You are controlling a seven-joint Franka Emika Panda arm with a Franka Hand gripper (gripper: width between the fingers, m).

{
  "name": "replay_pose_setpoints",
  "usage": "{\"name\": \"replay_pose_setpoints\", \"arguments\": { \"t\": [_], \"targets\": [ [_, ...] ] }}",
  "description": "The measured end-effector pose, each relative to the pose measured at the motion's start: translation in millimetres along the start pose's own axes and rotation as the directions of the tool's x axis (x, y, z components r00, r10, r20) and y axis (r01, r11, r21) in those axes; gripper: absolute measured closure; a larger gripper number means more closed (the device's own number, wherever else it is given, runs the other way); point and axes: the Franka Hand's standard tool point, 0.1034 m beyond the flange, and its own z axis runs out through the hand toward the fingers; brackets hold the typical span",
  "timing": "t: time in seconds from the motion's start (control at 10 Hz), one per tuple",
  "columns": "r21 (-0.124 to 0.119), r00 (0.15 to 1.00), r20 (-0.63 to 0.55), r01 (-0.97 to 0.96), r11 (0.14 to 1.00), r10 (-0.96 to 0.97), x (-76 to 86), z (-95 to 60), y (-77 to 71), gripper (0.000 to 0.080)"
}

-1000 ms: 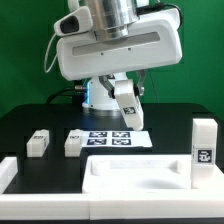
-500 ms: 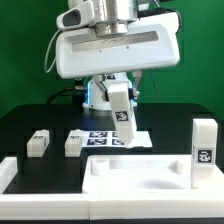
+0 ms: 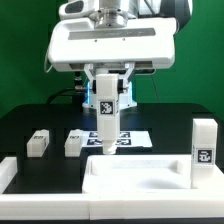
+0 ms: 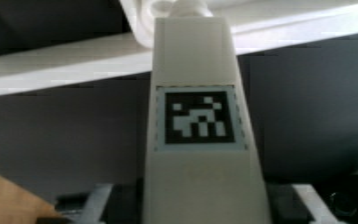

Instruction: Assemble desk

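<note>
Looking at the claw [image 3: 106, 78] clamped shut on one desk leg, call it the held leg [image 3: 105, 120], gripping it by the upper end and hanging it pretty much upright over the middle of the black table [image 3: 30, 120]. Can't actually make out the fingertips from the exterior view, tucked up under the big white wrist housing [image 3: 110, 45], but no doubting the grip with that leg dangling mid-air. Got its square tag [image 3: 104, 100] facing that camera. Got the lower end parked right at the far rim of the tabletop [image 3: 150, 160], in front of the marker board [image 3: 128, 138] from that angle; touching the rim or just above it, can't tell. Seeing the tabletop flat at the front of the table, hollow side up. Over on the exterior view's left, spotting a loose leg [image 3: 38, 142] and a second loose leg [image 3: 73, 143], both lying flat, near each other but apart. Then a standing leg [image 3: 203, 135] upright at the tabletop's end on the exterior view's right, tag toward the camera; seated in the corner or just beside it, can't say. From the wrist view, basically nothing but the held leg stretching away from the lens, tag dead centre, everything behind too blurry to call.
</note>
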Motion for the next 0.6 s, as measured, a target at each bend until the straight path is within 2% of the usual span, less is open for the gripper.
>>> {"name": "replay_pose_setpoints", "arguments": {
  "t": [0.1, 0.4, 0.6],
  "targets": [
    [-0.001, 1.0, 0.01, 0.0, 1.0, 0.0, -1.6, 2.6, 0.7, 0.0509],
    [0.014, 0.996, 0.091, -0.028, 1.0, 0.026, 20.8, 12.2, 11.5, 0.0509],
    [0.015, 0.994, 0.103, -0.032, 0.999, 0.03, 26.3, 20.8, 13.6, 0.0509]
  ]
}}
